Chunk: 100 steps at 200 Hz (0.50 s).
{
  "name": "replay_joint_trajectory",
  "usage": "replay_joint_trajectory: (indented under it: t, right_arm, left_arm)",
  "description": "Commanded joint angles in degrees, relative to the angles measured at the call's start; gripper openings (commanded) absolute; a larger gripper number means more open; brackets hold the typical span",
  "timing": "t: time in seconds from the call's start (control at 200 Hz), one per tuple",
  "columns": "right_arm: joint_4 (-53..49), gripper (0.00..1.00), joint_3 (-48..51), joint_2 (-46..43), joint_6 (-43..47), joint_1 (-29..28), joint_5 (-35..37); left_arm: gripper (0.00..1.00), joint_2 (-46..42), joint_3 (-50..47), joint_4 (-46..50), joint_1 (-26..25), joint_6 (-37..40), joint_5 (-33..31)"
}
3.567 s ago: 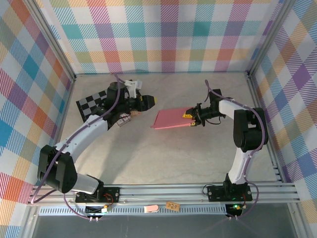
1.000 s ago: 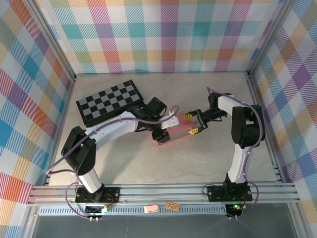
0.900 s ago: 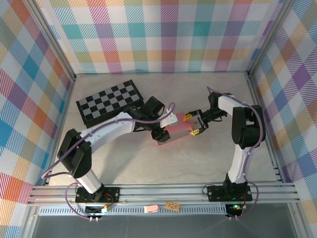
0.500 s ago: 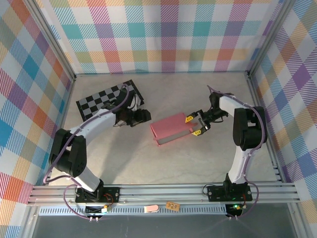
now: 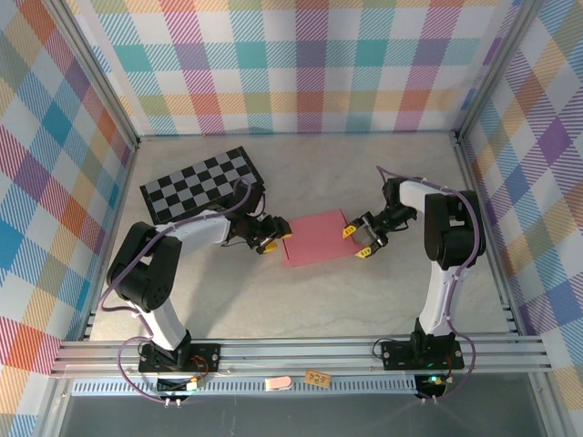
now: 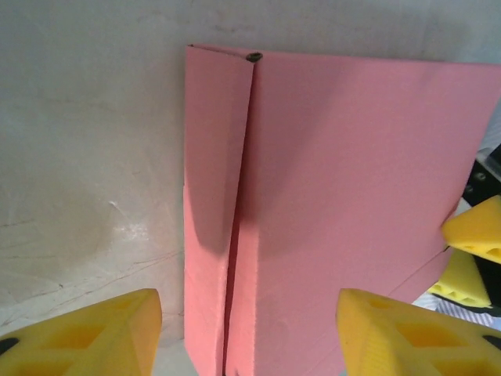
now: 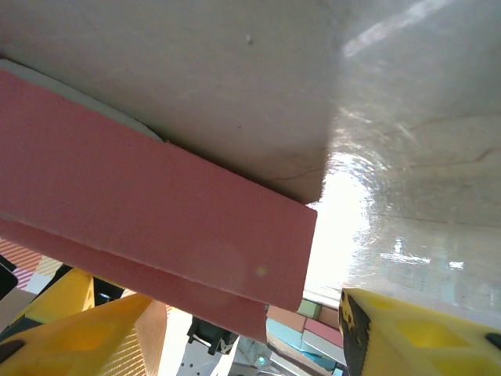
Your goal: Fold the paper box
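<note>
Left gripper (image 5: 272,238), jaws apart, is parked right at the left edge of the pink thin-cardboard paper box (image 5: 317,238). Whether the tips touch it, I cannot tell from above. On the left wrist view that gripper (image 6: 249,321) has its yellow foam fingers (image 6: 86,333) spread wide. The box (image 6: 352,196) lies flat straight ahead, its near end reaching in between them, not pinched. A narrow folded flap (image 6: 211,196) runs down the box's left side, with a crease line beside it.

Over on the far side, the right gripper (image 5: 357,240) is open too, its two yellow tips standing either side of the box's right edge. On the right wrist view the gripper (image 7: 250,337) gapes, with a corner of the box (image 7: 156,211) in frame between the fingers. A sliver of pale grey-white reverse (image 7: 78,92) shows along one edge.

The box sits mid-table on the pale marbled tabletop (image 5: 273,300), between the two grippers. The black-and-white checkered board (image 5: 200,187) lies flat back-left, apart from the box.
</note>
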State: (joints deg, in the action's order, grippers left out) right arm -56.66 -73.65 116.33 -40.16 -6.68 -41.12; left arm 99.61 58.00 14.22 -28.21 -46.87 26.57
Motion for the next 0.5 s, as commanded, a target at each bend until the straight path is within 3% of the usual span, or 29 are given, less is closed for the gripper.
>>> replay_joint_trajectory:
  t: [0.0, 0.33, 0.495]
  right_arm:
    - [-2.22, 0.59, -0.24, 2.22, 1.44, 0.27, 3.53]
    - [-0.84, 0.56, 0.5, 2.48, 1.02, 0.26, 3.16]
    - [-0.52, 0.56, 0.62, 2.49, 1.21, 0.28, 3.24]
  left_arm:
    - [0.61, 0.89, 2.3, 4.27, -0.36, 3.18, -1.77]
    - [0.46, 2.55, -2.54, -8.11, -0.36, 0.0, 2.68]
    - [0.36, 2.91, -3.55, -8.51, -0.36, -0.13, 3.25]
